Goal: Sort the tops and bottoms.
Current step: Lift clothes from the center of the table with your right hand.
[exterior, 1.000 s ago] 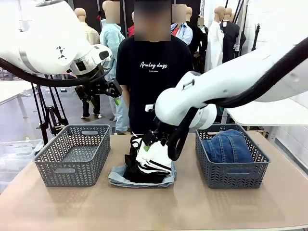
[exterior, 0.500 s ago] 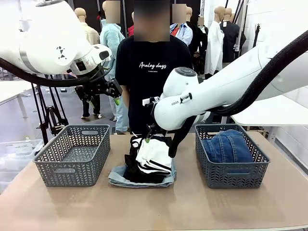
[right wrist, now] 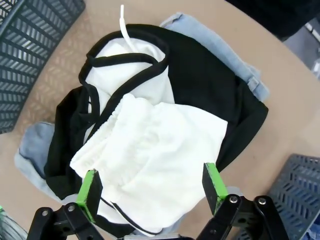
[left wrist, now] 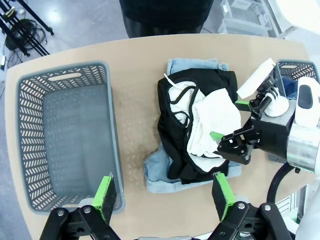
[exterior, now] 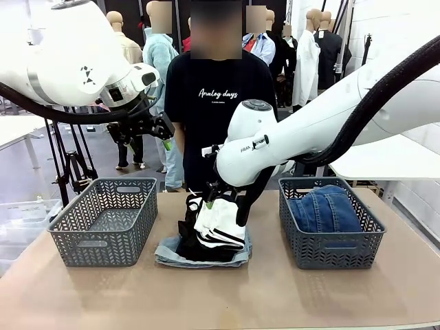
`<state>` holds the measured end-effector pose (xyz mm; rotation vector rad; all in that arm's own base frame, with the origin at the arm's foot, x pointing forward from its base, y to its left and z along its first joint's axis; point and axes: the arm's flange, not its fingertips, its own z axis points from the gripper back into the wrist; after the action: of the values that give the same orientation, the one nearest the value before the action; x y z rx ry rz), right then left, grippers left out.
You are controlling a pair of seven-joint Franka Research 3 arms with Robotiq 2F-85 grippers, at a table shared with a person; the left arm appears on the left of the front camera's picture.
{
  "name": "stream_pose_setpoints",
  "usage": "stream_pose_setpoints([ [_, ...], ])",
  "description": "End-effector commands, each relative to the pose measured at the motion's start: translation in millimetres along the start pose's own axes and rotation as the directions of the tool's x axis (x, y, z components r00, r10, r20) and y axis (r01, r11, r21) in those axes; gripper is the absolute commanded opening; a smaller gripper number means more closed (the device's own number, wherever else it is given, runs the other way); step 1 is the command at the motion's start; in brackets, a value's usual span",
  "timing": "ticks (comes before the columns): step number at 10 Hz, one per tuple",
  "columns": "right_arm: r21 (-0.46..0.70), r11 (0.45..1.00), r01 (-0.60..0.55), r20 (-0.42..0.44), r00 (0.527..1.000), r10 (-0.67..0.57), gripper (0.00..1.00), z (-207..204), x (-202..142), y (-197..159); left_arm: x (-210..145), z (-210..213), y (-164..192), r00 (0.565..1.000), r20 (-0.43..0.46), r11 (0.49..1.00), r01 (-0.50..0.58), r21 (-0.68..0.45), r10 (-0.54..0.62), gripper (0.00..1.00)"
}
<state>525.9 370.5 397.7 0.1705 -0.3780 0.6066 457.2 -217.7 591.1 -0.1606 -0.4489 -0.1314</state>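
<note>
Plainly, right end effector (right wrist: pixel 151 176) gapes wide over white top (right wrist: pixel 165 132); left end effector (left wrist: pixel 163 182) wide too; T-shirt (exterior: pixel 218 103) reads "Analog days".

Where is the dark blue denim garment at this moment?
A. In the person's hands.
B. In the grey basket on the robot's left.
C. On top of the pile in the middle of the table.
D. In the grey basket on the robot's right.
D: the dark blue denim garment lies inside the right grey basket, apart from the pile in the middle of the table.
</note>
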Motion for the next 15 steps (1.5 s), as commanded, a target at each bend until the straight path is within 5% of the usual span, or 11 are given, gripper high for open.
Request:
stream_pose_setpoints([
  [1, 0.0, 1.0, -0.01, 0.022, 1.0, 0.01, 1.0, 5.2, -1.6, -0.4, 1.5, 0.7, 2.2, 1.0, 0.008, 1.0, -0.003, -0.001, 0.003, 1.0],
  [6, 0.009, 1.0, -0.002, -0.091, 0.996, 0.003, 1.0, -31.3, 9.4, -8.6, 1.5, 0.7, 2.2, 1.0, 0.008, 1.0, -0.003, -0.001, 0.003, 1.0],
  [8, 0.013, 1.0, -0.02, -0.109, 0.994, 0.022, 0.78, -37.7, 10.2, -8.0, 1.5, 0.7, 2.2, 1.0, 0.008, 1.0, -0.003, -0.001, 0.003, 1.0],
  [12, 0.025, 1.0, -0.007, -0.134, 0.991, 0.01, 0.05, -36.4, 10.3, -6.6, 1.5, 0.7, 2.2, 1.0, 0.008, 1.0, -0.003, -0.001, 0.003, 1.0],
  [15, 0.033, 0.999, 0.002, -0.151, 0.988, 0.003, 0.0, -33.2, 10.1, -5.9, 1.5, 0.7, 2.2, 1.0, 0.008, 1.0, -0.003, -0.001, 0.003, 1.0],
])
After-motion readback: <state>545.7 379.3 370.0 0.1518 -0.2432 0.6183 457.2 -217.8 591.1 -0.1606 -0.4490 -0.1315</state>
